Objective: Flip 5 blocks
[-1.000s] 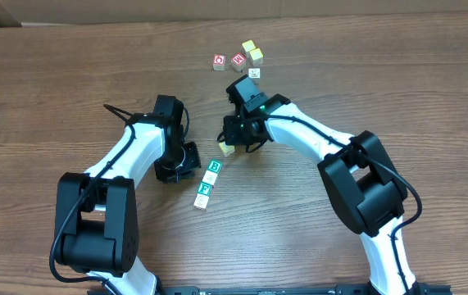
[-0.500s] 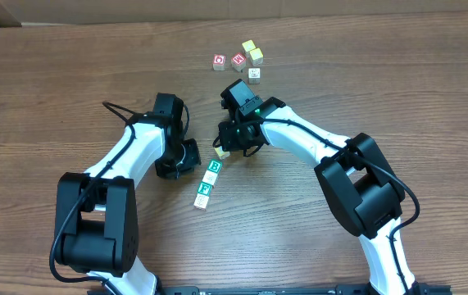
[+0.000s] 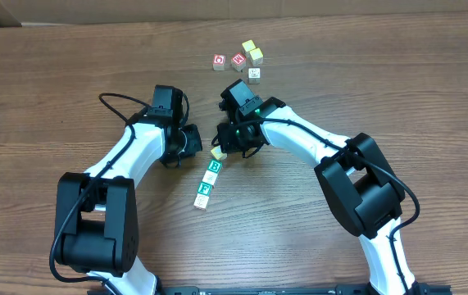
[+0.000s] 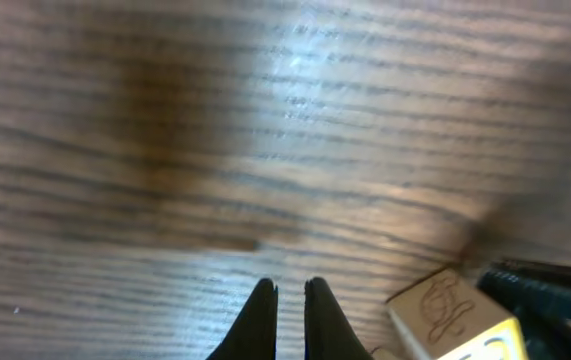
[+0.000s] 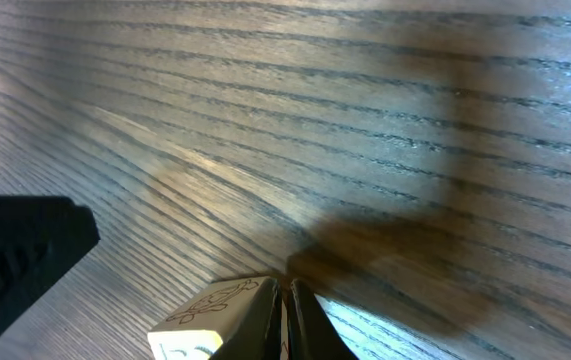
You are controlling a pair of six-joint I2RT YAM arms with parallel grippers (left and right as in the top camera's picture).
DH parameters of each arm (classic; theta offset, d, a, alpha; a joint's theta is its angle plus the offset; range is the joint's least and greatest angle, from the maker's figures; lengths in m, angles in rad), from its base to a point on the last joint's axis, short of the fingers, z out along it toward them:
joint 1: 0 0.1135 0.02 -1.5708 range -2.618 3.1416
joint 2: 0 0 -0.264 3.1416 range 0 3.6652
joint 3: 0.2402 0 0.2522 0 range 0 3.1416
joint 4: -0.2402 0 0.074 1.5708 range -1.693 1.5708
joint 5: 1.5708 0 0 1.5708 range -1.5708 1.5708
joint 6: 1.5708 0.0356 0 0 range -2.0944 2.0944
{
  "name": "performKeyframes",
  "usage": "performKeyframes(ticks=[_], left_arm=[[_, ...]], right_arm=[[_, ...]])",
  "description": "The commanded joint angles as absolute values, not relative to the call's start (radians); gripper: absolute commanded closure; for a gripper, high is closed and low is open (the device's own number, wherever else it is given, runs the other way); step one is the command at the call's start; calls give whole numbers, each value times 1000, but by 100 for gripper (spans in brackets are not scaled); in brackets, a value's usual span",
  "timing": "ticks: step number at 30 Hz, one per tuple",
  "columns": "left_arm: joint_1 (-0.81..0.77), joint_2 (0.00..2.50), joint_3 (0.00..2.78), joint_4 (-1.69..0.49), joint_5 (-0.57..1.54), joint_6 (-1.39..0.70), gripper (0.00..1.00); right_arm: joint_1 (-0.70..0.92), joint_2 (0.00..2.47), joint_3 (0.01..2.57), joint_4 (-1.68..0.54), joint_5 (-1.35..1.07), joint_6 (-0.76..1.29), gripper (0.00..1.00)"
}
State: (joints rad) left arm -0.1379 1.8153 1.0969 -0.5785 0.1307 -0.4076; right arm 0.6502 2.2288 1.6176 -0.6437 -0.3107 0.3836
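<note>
Just beside the right pincer (closed) sits one block.

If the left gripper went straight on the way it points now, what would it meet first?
Probably only the bare table. In the left wrist view the shut left gripper points at plain wood; the pale block lies off to the right of that line. Depth is hard to judge.

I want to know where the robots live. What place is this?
Probably a robot test bench, not a home: two robot arms at a wooden table, with tiny letter blocks to practise on.
</note>
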Motion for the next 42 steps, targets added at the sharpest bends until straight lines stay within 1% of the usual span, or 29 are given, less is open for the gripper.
performKeyframes(ticks=[1, 6, 11, 17, 20, 29, 42], left_arm=[[-152, 1806, 1089, -554, 167, -381, 95], [-181, 1806, 1088, -508, 173, -381, 96], [-216, 1811, 1087, -462, 170, -381, 96], [-236, 1834, 1087, -451, 80, -382, 96], [-236, 1852, 1087, -448, 79, -382, 96], [-236, 1862, 1087, -468, 203, -381, 96], [-236, 1862, 1087, -539, 202, -382, 96]], right_arm=[[656, 2234, 1637, -641, -335, 339, 93], [641, 2216, 1639, -643, -335, 348, 89], [604, 2187, 1639, -668, -336, 417, 88], [579, 2185, 1639, -729, -339, 419, 88], [568, 2185, 1639, -744, -339, 419, 88], [565, 2185, 1639, -747, -338, 419, 88], [565, 2185, 1639, -747, -338, 419, 87]])
